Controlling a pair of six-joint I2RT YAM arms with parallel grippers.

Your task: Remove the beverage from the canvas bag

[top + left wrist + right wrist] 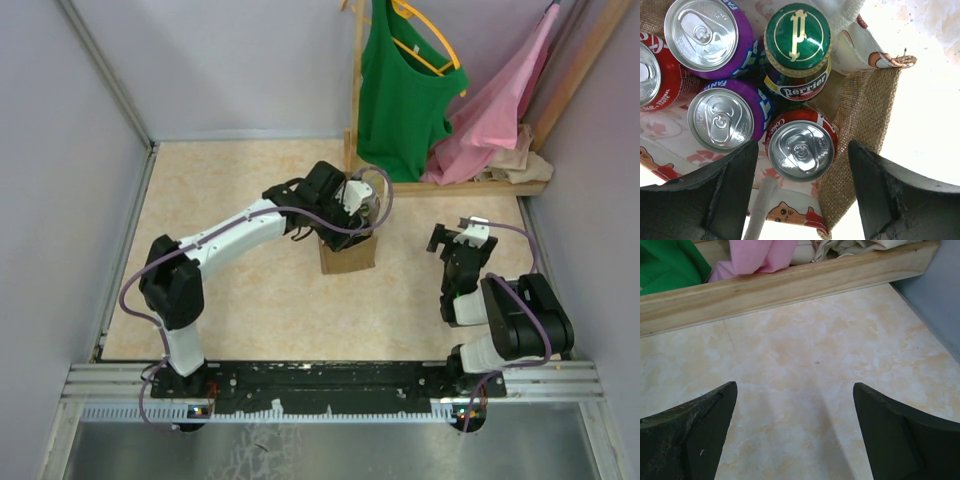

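The canvas bag stands upright mid-table, tan burlap with a cat-print lining. Inside it are several beverages: a red can in the near corner, two purple cans, another red can and a green Perrier bottle. My left gripper hovers open just over the bag's mouth. Its fingers stand either side of the near red can's top and hold nothing. The right gripper is open over bare floor, right of the bag.
A wooden clothes rack stands behind the bag with a green top and pink garment. Its base beam runs across ahead of the right gripper. Grey walls close in left, back and right.
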